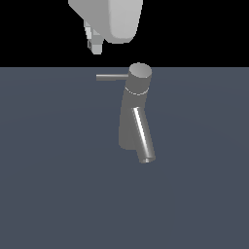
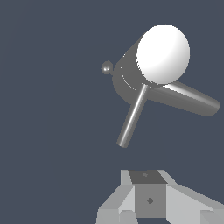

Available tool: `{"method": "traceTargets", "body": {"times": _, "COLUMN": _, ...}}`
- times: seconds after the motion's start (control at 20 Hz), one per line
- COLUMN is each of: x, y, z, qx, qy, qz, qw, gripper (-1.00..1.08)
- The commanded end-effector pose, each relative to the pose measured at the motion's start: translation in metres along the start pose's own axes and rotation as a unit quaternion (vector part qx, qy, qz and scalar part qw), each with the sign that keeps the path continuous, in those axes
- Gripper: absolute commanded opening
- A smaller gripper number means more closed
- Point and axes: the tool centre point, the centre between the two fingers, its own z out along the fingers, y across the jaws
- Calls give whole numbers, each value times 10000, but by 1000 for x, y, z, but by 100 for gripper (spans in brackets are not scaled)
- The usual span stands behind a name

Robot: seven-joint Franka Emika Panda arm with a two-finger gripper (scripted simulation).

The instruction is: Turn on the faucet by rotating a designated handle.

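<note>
Faucet [image 1: 132, 114] stands upright mid-scene on the dark blue-grey desk [image 1: 48, 194], tapered column with a short cylindrical cap, shiny slanted spout pointing down toward the camera in the exterior view. Handle [image 1: 112, 77], a thin grey rod, sticks out sideways from the cap toward the exterior view's left. Hand [image 1: 95, 43] is mostly cut off by the top edge of the exterior view; only a bulky white arm casing and part of a finger show, above the handle and apart from it, nothing gripped. Whether the fingers are spread or closed cannot be told from either picture. Wrist view looks down on the cap, which shows as a bright white disc, with the handle [image 2: 133, 117] running out from under it toward the camera and the spout off to one side. A small round knob behind the column shows only in the wrist view; hard to say what it is. Hand's own body [image 2: 148, 199] fills that picture's edge, fingertips in view.
</note>
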Motion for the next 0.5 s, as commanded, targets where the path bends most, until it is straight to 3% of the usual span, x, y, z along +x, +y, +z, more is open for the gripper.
{"method": "traceTargets", "body": {"times": 0.0, "x": 4, "y": -6, "z": 10, "qx": 110, "qy": 87, "qz": 261, "qw": 9996, "gripper": -100}}
{"method": "traceTargets", "body": {"times": 0.45, "x": 22, "y": -27, "z": 40, "qx": 473, "qy": 373, "qz": 1122, "qw": 9919, "gripper": -100}}
